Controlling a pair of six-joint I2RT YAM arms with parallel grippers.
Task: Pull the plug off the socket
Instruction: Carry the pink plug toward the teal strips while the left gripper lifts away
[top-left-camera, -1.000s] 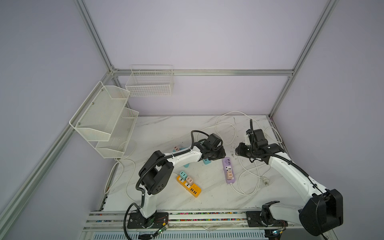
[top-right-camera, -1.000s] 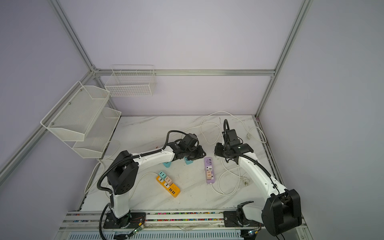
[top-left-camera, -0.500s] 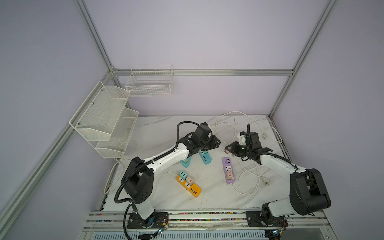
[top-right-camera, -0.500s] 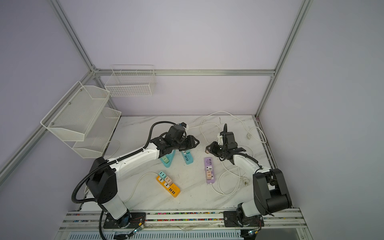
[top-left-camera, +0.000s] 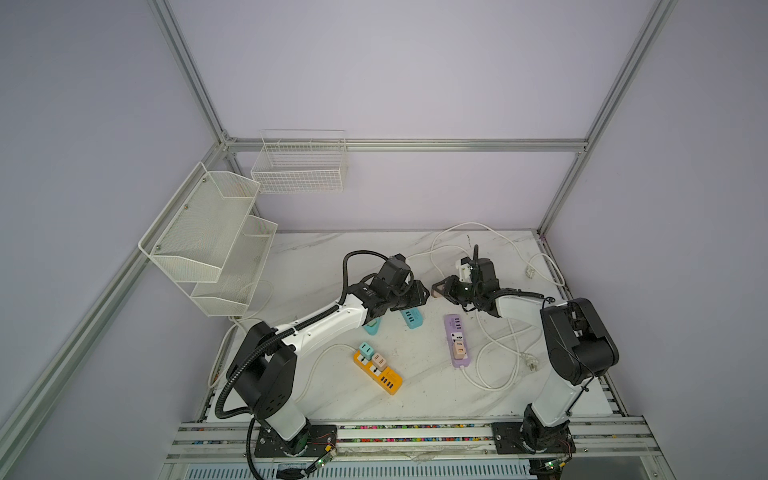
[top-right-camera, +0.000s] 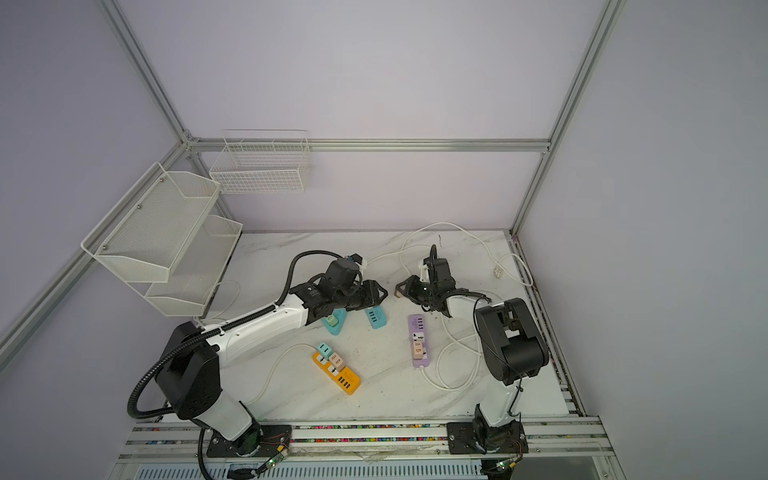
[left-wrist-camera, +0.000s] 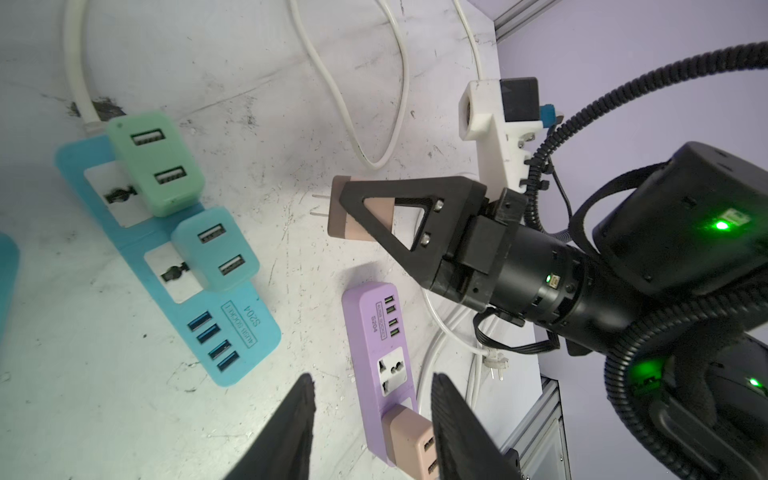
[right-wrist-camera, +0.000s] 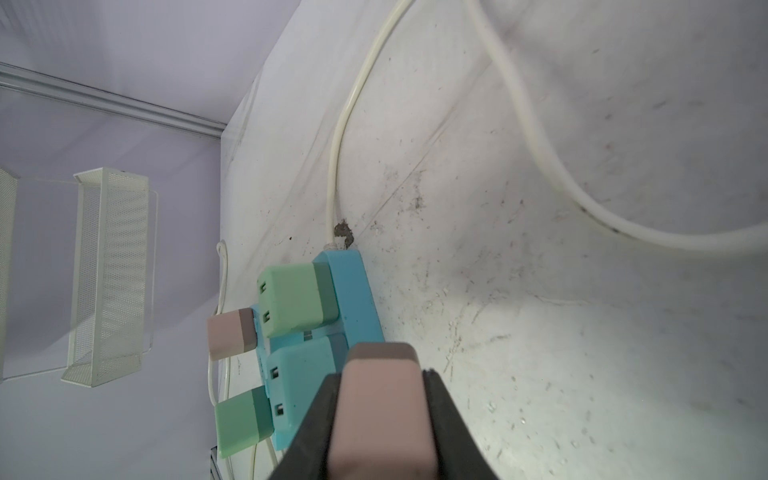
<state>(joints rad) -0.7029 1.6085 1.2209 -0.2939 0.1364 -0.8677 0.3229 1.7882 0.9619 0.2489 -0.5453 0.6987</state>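
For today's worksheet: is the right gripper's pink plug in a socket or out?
Out: the pink plug shows both prongs bare, in no socket.

We see a white marbled tabletop (top-left-camera: 332, 257) with an orange power strip (top-left-camera: 380, 372) toward its front edge, a purple power strip (top-left-camera: 457, 340) and two blue power strips (top-left-camera: 412, 318) mid-table. White cords (top-left-camera: 494, 365) loop near its right edge.

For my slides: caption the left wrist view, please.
Right hand grips a pink plug, prongs bare, near blue power strip and purple power strip.

Beige plug (left-wrist-camera: 337, 212), blue strip (left-wrist-camera: 137, 245), purple strip (left-wrist-camera: 365, 357), white marbled table (left-wrist-camera: 270, 104).
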